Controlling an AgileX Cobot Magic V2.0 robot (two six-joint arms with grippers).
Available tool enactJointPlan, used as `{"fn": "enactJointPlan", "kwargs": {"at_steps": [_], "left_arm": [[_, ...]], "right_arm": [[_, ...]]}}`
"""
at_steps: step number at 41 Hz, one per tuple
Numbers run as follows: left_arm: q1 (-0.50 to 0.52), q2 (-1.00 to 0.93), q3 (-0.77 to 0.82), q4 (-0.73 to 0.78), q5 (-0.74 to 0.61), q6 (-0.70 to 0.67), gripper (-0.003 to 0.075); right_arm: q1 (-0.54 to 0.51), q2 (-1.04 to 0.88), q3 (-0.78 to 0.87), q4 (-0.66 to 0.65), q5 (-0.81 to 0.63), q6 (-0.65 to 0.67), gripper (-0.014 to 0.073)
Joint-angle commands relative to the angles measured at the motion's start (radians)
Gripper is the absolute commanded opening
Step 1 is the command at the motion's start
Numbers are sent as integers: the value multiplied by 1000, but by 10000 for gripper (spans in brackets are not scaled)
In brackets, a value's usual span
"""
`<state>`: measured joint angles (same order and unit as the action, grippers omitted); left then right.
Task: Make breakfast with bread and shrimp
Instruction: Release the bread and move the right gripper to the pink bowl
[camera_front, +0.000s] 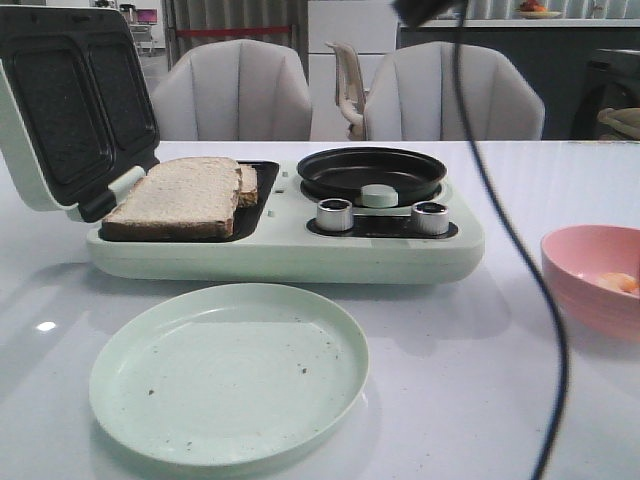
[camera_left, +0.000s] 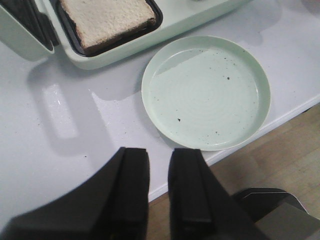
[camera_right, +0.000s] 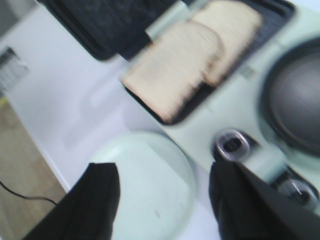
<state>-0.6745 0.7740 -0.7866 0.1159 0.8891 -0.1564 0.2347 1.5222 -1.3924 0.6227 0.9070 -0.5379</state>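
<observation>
Two bread slices lie overlapping in the black sandwich tray of the pale green breakfast maker (camera_front: 290, 255): the front slice (camera_front: 180, 195) and the one behind it (camera_front: 247, 183). They also show in the right wrist view (camera_right: 172, 67) and one shows in the left wrist view (camera_left: 110, 20). The shrimp (camera_front: 620, 282) lies in a pink bowl (camera_front: 585, 270) at the right. My left gripper (camera_left: 160, 150) is empty, its jaws a narrow gap apart, above the table's near edge beside the plate. My right gripper (camera_right: 164, 167) is open and empty, above the plate and the maker's front; that view is blurred.
An empty pale green plate (camera_front: 230, 372) with dark crumbs sits in front of the maker. The maker's lid (camera_front: 70, 105) stands open at the left. A round black pan (camera_front: 372, 170), a pale knob (camera_front: 379, 195) and two metal dials (camera_front: 335, 214) are on its right half. A black cable (camera_front: 520, 260) hangs across the right.
</observation>
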Motion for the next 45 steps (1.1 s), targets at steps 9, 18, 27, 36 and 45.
{"fn": "enactJointPlan", "kwargs": {"at_steps": [9, 18, 27, 36, 45], "left_arm": [[-9, -4, -29, 24, -71, 0, 202], [-9, -4, -29, 24, -89, 0, 202], [-9, -4, -29, 24, -124, 0, 202], [-9, -4, -29, 24, -147, 0, 202], [-9, 2, -29, 24, -147, 0, 202]], "right_arm": [[-299, -305, 240, -147, 51, 121, 505], [-501, -361, 390, -148, 55, 121, 505], [-559, -330, 466, -170, -54, 120, 505], [-559, -239, 466, -177, -232, 73, 505], [-559, -111, 466, -177, -338, 40, 505]]}}
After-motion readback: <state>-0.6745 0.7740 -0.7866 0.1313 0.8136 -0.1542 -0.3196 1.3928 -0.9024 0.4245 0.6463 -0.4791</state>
